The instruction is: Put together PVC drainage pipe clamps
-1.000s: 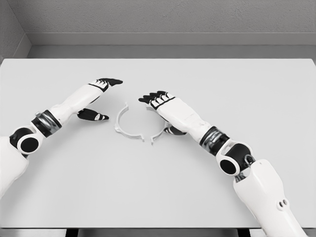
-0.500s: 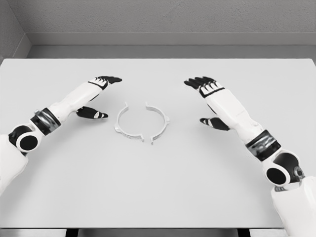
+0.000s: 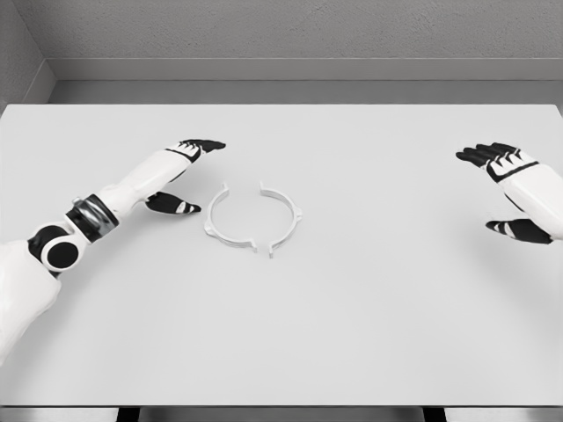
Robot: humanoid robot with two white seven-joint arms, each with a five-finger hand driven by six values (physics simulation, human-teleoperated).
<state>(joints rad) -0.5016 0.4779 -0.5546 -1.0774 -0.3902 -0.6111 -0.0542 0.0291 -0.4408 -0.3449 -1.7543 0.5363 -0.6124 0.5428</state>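
Two white half-ring clamp pieces lie on the white table [image 3: 281,334], facing each other so they nearly form a circle. The left clamp half [image 3: 220,224] and the right clamp half [image 3: 286,215] have small gaps between their ends at the top and bottom. My left hand [image 3: 180,176] hovers just left of the ring, fingers spread and holding nothing. My right hand [image 3: 506,189] is far off at the table's right edge, fingers spread and empty.
A grey wall [image 3: 281,35] runs behind the table's far edge.
My right hand has swung from over the right clamp half out to the far right of the table. The left hand has edged slightly toward the ring. The clamp halves have not moved.
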